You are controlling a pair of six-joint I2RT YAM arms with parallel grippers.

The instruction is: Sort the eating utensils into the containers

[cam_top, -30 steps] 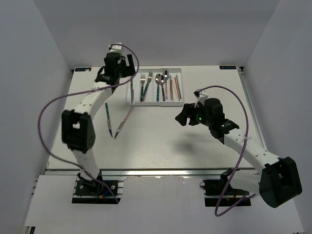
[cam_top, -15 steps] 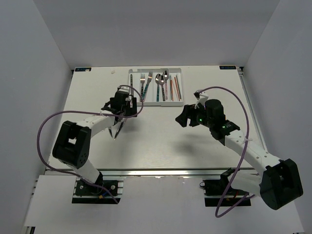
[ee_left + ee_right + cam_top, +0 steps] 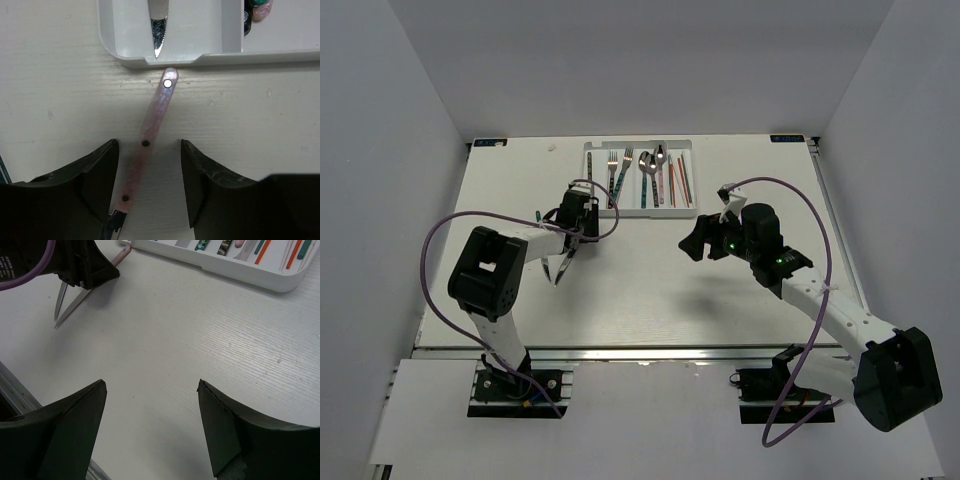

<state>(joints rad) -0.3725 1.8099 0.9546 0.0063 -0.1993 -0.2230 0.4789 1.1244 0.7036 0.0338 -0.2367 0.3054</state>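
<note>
The left claw [image 3: 149, 150], wide over the tray [image 3: 215, 56] a second ago, is now sitting low over the desk [image 3: 260, 125] and narrowing around the pink knife [image 3: 159, 107]. Its fingers are standing either side of the handle, not yet touching. The pink knife is lying flat, its handle end just beside the tray's wall, near the slot holding a serrated knife [image 3: 158, 30]. A pickup seems to be starting. The right claw [image 3: 150, 405] is hanging wide and empty, well apart.
</note>
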